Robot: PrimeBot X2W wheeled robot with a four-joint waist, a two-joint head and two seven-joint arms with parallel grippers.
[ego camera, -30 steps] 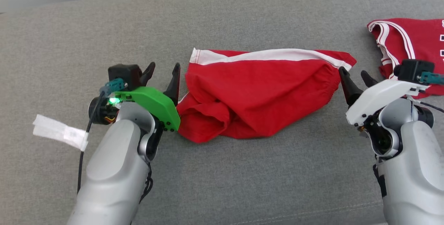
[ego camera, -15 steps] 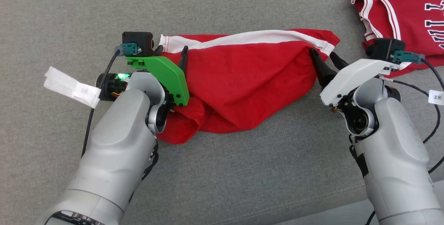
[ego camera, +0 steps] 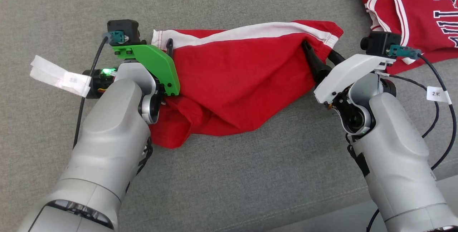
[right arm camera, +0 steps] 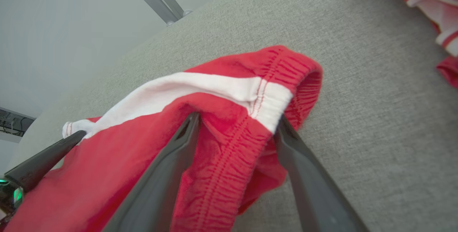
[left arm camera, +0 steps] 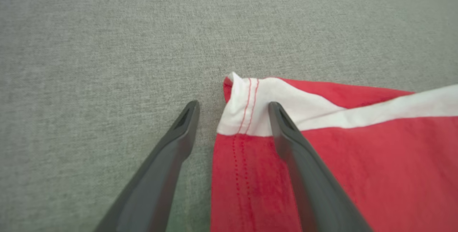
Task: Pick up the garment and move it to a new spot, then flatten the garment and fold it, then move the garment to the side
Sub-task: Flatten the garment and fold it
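Noting red garment [ego camera: 243, 82] with white stripe along far edge, lying crumpled across middle of grey upholstered surface [ego camera: 229, 174], near edge bunched into loose folds toward left arm. Finding left gripper [ego camera: 156, 42] at garment's left end, jaws spread wide, nothing clamped. Checking left wrist view: left gripper [left arm camera: 233, 106] straddling white-hemmed corner with red stitching, one finger over bare grey fabric just beside hem, other lying over red cloth. Finding right gripper [ego camera: 316, 48] at opposite end, likewise spread wide, nothing pinched. Checking right wrist view: right gripper [right arm camera: 238, 117] astride gathered elastic waistband, stripe's end humped up between fingers, one finger pressed into a red fold, other just beside waistband's outer edge above grey surface. Unable to tell whether either outer fingertip actually touches upholstery. Also logging second red garment [ego camera: 411, 10], white trim and white lettering, at far right of head view, apart from first with strip of grey between, partly hidden behind right wrist camera. White paper tag [ego camera: 59, 76] on left arm's cable; small white tag [ego camera: 438, 94] on right arm's cable. Green light [ego camera: 105, 71] lit at left wrist.
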